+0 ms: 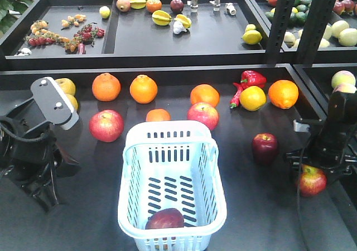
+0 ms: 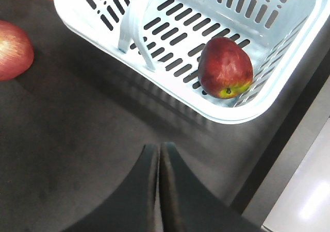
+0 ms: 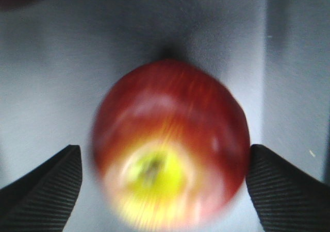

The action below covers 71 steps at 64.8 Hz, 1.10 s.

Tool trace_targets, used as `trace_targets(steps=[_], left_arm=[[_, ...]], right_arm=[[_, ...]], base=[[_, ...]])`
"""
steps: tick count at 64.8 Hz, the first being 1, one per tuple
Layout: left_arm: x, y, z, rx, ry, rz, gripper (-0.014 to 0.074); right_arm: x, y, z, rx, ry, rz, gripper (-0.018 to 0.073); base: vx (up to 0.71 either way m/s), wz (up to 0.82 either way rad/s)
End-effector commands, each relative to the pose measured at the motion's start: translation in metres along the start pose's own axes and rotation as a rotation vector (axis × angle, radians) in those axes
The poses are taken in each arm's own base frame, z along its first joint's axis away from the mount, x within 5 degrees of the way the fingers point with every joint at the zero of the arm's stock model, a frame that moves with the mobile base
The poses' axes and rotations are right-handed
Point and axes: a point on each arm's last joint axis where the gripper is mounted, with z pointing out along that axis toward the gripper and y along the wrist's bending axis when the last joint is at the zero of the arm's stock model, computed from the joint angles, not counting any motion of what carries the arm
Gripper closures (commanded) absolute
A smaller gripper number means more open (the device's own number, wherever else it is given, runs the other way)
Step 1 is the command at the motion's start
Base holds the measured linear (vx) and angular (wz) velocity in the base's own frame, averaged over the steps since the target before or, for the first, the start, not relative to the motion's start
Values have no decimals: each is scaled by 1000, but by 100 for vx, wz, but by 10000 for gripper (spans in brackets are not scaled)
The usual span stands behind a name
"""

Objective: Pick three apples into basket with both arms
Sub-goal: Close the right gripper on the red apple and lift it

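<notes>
Straddling a deep red apple [image 3: 170,139] with a yellow patch at its stem, the right gripper [image 3: 165,185] stands with its jaws apart, its ribbed black fingers [image 3: 46,185] on either side of the fruit. The wrist view is blurred, yet a sliver of grey surface shows between the apple and the finger at the picture's left, while the other finger sits right at the fruit's edge. From the front camera, this apple rests on the dark tabletop [image 1: 83,223] near its right edge, beneath the black right arm [image 1: 334,128]. Across the table, the left gripper [image 2: 159,191] is pressed together on nothing, its fingertips meeting above bare tabletop just beside the pale blue-white basket [image 1: 129,173]. The left arm [image 1: 33,150] stands to that side of the basket with its light grey plate [image 1: 54,103] tilted upward. A second red apple [image 2: 225,68], yellowish near the stem, lies on the slotted floor at the near end of the basket, close to a corner. The dark maroon apple [image 1: 264,146] stands on the tabletop between the basket and the right arm, apart from both. Two larger pinkish-red apples [image 1: 106,125] sit near the basket's far corners. Behind them oranges [image 1: 143,89], a lemon [image 1: 252,98] and red peppers [image 1: 252,78] line the back of the table.
</notes>
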Motion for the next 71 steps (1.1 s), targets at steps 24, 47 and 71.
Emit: trace_targets(steps=[24, 47, 71], left_arm=[[-9, 1, -13, -33, -90, -8, 603], [-9, 1, -13, -33, -90, -8, 603], [-9, 1, -13, -33, -89, -8, 603]], right_arm=[[-7, 1, -51, -17, -129, 6, 257], [22, 18, -149, -176, -318, 22, 323], [134, 38, -184, -205, -601, -60, 320]], base=[[0, 0], [0, 0], [0, 0]])
